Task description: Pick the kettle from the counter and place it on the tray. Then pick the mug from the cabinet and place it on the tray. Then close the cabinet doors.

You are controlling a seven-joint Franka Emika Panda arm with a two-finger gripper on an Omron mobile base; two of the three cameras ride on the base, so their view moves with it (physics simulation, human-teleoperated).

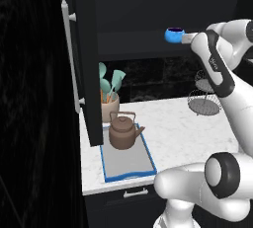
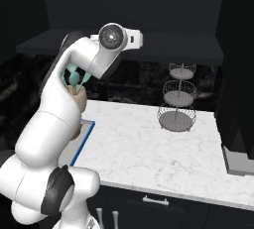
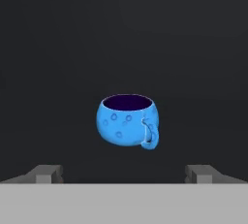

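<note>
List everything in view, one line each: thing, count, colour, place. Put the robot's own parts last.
Squat round kettle: one, brown, standing on the tray.
Flat rectangular tray: one, grey with blue rim, on the counter's left end.
Small round mug: one, bright blue with dark purple inside, upright on the cabinet shelf.
Wall cabinet: one, black, above the counter.
Cabinet door: one seen open, black with silver bar handle.
Utensil pot: one, beige with teal utensils, behind the tray.
Tiered wire basket stand: one, grey, back of the counter.
Marble-patterned counter: one, white.
Gripper: one, open, facing the mug.
</note>
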